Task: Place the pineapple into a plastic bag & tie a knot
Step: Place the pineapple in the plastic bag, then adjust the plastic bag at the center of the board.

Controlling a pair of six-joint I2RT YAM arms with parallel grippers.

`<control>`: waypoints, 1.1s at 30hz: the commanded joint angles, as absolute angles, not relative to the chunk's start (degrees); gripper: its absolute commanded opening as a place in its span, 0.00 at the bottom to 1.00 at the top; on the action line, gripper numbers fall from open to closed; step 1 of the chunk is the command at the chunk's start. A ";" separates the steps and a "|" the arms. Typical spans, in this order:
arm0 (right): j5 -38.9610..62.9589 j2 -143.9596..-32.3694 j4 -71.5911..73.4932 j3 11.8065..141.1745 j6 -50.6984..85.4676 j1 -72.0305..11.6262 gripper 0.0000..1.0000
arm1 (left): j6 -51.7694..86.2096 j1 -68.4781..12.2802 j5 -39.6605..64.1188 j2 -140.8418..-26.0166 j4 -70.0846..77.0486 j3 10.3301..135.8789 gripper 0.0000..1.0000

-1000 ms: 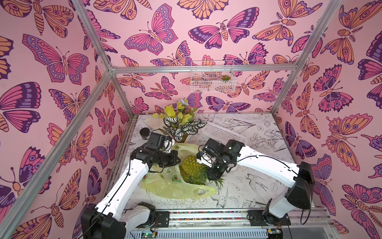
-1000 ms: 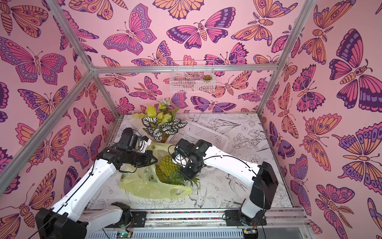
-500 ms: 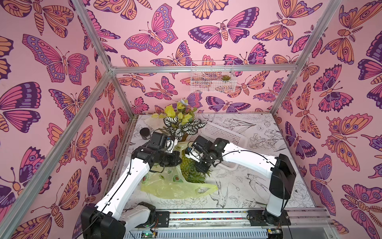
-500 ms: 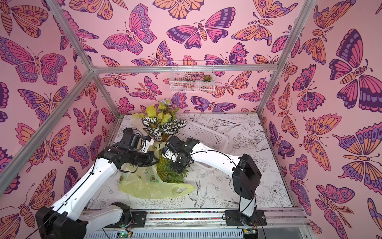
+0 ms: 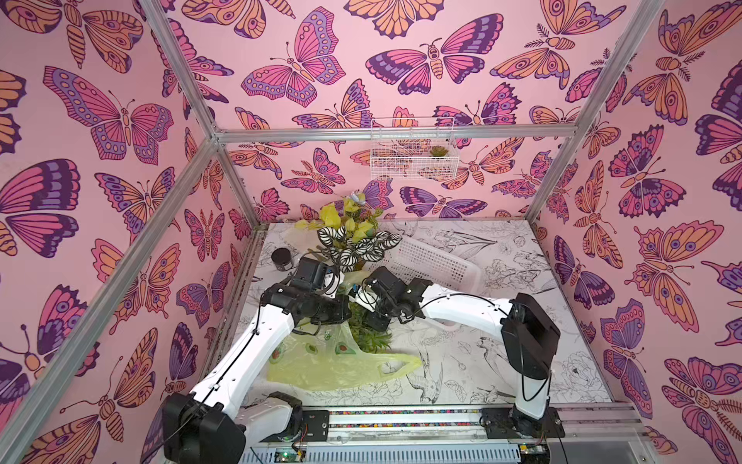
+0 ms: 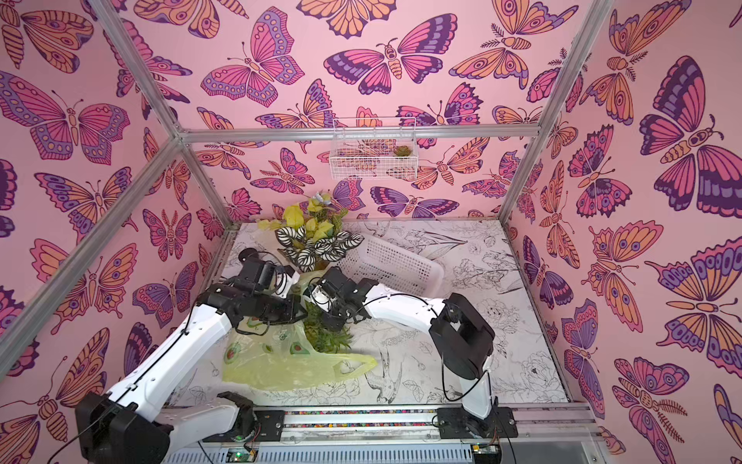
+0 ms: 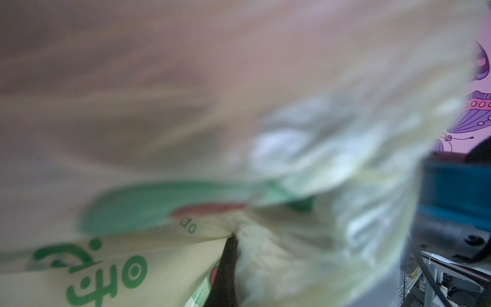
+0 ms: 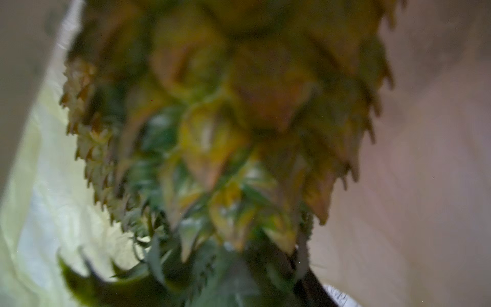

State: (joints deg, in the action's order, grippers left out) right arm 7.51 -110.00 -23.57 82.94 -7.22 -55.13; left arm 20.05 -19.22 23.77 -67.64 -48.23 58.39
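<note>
Pink butterfly walls (image 5: 120,120) ring the table (image 5: 461,353). On it the left gripper (image 5: 344,313) pinches the plastic bag (image 5: 337,367) tight. The pineapple (image 5: 371,339) sits right by the bag, under the right gripper (image 5: 371,321); that one is partly open, though whether it is opening or closing I cannot tell.

Pink butterfly walls (image 5: 120,120) enclose a floral-sketched tabletop (image 5: 502,361).

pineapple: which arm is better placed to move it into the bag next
Right, probably. The right gripper is right at the pineapple, which fills its wrist view. The left gripper is shut on the plastic bag, pinching its film.
</note>
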 commanded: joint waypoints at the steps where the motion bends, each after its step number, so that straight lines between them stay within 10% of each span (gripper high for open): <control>1: 5.36 -110.37 -18.37 81.47 -7.83 -55.02 0.65 | 20.70 -19.79 22.43 -68.10 -46.81 57.04 0.00; 16: 13.45 -85.29 -35.27 68.42 -6.82 -53.47 0.83 | 19.28 -19.78 21.09 -70.93 -45.02 55.99 0.00; 21: -4.15 -76.43 -29.41 61.80 -2.26 -51.58 0.77 | 18.74 -19.78 21.60 -70.75 -44.86 55.57 0.00; 33: 3.95 -89.65 -25.39 68.81 1.58 -48.59 0.74 | 18.03 -19.95 21.82 -69.69 -44.67 54.49 0.00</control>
State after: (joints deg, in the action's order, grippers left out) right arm 1.08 -88.49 -26.63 66.32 -0.01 -48.49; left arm 19.38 -19.55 21.41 -70.61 -44.91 55.51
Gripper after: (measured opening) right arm 0.756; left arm 0.040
